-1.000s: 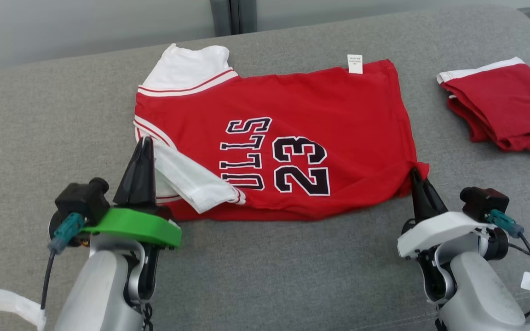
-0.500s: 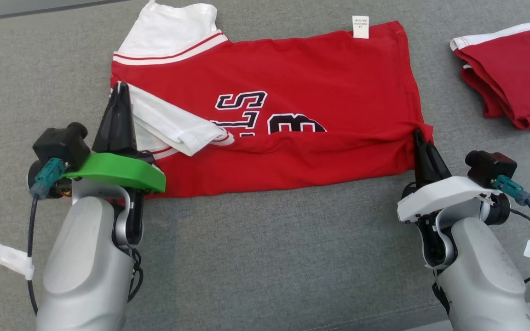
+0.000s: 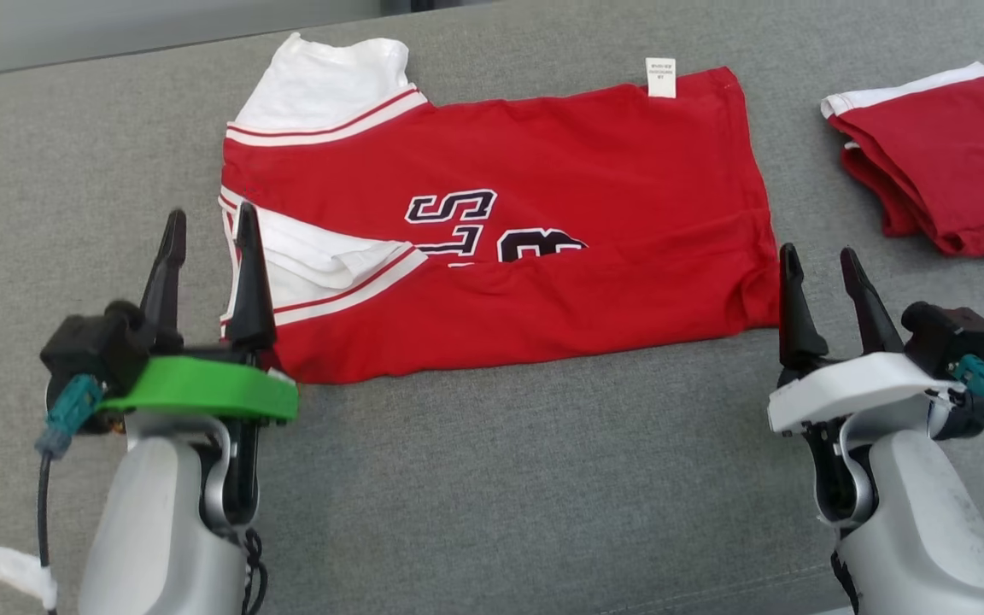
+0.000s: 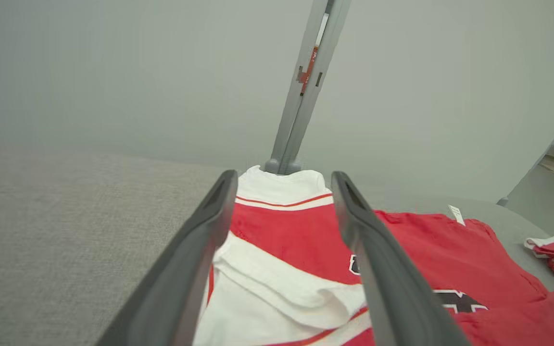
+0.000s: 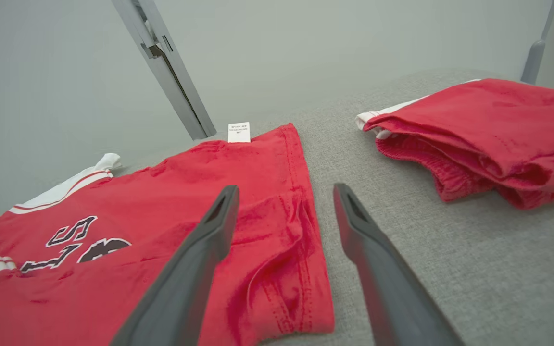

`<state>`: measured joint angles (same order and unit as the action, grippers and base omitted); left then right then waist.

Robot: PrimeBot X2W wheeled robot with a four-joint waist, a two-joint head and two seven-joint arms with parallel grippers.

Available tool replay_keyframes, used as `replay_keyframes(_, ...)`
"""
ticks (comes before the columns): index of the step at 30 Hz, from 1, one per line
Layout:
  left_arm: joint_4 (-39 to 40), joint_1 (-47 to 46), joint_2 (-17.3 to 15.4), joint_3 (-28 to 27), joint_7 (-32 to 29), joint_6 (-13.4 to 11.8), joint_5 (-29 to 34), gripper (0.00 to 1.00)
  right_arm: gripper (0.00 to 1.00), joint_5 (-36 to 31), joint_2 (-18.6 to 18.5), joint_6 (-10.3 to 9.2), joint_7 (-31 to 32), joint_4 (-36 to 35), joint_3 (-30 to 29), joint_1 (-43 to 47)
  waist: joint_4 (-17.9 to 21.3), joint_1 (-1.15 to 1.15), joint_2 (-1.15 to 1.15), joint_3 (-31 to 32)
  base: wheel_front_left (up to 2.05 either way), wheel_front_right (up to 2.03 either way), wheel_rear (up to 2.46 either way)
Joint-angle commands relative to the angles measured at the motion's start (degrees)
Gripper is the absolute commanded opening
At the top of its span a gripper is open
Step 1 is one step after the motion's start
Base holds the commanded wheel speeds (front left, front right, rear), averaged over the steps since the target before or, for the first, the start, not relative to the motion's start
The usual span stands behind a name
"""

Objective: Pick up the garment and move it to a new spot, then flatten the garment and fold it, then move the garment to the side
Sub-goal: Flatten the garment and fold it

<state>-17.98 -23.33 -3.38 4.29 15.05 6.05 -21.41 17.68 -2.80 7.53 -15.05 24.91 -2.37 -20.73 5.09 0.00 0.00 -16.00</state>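
**Folding step under way: both hands open at the jersey's near corners**

A grey fabric surface (image 3: 492, 495) filled most of the head view. Across its upper middle lay the jersey (image 3: 560, 145), red with white trim, spread sideways. Its near edge was turned up over the lower half of the black lettering, so the first fold looked laid and the folding step was in hand. A second red garment (image 3: 945, 171), already folded, sat well apart at the upper right.

The left hand (image 3: 210, 215), lower left, stood with its fingers spread and gripping nothing, at the jersey's left edge. The right hand (image 3: 819, 253), lower right, was likewise open and empty, just beside the right corner.

The next move probably called for fresh grips on the doubled edge and a second fold, with both layers caught together.

The left wrist view showed a white sleeve (image 4: 277, 293) lying loosely doubled between that hand's fingers, and a grey post (image 4: 306, 86) behind. The right wrist view showed puckered creases at the folded corner, flatter-looking from above. A small white label (image 3: 660, 77) marked the far edge.
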Motion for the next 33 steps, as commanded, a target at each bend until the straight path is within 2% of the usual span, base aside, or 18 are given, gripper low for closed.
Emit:
replay_keyframes(1, -0.18, 2.54, -0.1, -0.7, 0.14, 0.22, -1.0, 1.0, 1.0, -1.18, -0.16, -0.1, -0.16, -0.58, -0.45, 1.67, -0.37, 0.0, 0.0, 1.79, 0.0, 0.0, 0.0)
replay_keyframes(5, -2.7, 7.41, -0.52, -1.82, -0.42, -0.1, -2.16, 1.0, 1.0, -3.3, -0.16, -0.1, -0.17, -1.04, -0.91, 4.71, -0.69, 0.0, 0.0, 3.85, 0.0, 0.0, 0.0)
replay_keyframes(9, -5.84, 10.16, -0.84, -2.44, -4.62, -1.34, -3.48, 1.0, 1.0, -3.8, -0.16, -0.1, -0.07, -0.98, -0.53, 6.37, -0.69, 0.0, 0.0, 4.89, 0.0, 0.0, 0.0)
replay_keyframes(13, -8.02, 10.69, -0.87, -2.35, -9.77, -2.55, -4.9, 1.0, 1.0, -3.85, -0.16, -0.1, 0.26, -1.22, 0.0, 6.74, -0.4, 0.0, 0.0, 5.02, 0.0, 0.0, 0.0)
replay_keyframes(16, -9.17, 10.4, -0.9, -2.48, -13.54, -4.59, -5.24, 1.0, 1.0, -3.84, -0.15, -0.1, 0.54, -1.52, 0.47, 6.61, -0.06, 0.0, 0.0, 4.76, 0.0, 0.0, 0.0)
replay_keyframes(21, -9.52, 9.44, -0.82, -2.08, -17.5, -5.67, -6.06, 1.0, 1.0, -4.31, -0.16, -0.1, 1.22, -1.6, 0.69, 6.53, 0.51, 0.0, 0.0, 4.18, 0.0, 0.0, 0.0)
replay_keyframes(22, -9.47, 9.28, -0.79, -2.05, -17.91, -5.69, -6.17, 0.6, 1.0, -4.54, -0.16, -0.1, 1.57, -1.42, 0.71, 6.47, 0.63, 0.0, 0.0, 4.05, 0.0, 0.0, 0.0)
replay_keyframes(23, -9.42, 9.15, -0.78, -2.01, -17.95, -5.8, -6.29, 0.4, 1.0, -4.75, -0.16, -0.1, 1.84, -1.25, 0.7, 6.4, 0.7, 0.0, 0.0, 3.96, 0.0, 0.0, 0.0)
replay_keyframes(24, -9.37, 8.98, -0.76, -1.96, -18.17, -5.92, -6.43, 0.22, 1.0, -4.84, -0.16, -0.1, 2.33, -0.99, 0.66, 6.33, 0.77, 0.0, 0.0, 3.84, 0.0, 0.0, 0.0)
replay_keyframes(26, -9.18, 8.74, -0.72, -1.78, -18.38, -5.8, -6.66, 0.0, 1.0, -4.46, -0.16, -0.1, 2.9, -0.25, 0.51, 5.91, 0.87, 0.0, 0.0, 3.6, 0.0, 0.0, 0.0)
replay_keyframes(33, -7.4, 8.45, -0.72, -1.36, -17.39, -5.25, -6.92, 0.0, 1.0, -4.97, -0.13, -0.1, 4.78, 4.42, 0.91, 2.54, 0.47, 0.0, 0.0, 3.04, 0.0, 0.0, 0.0)
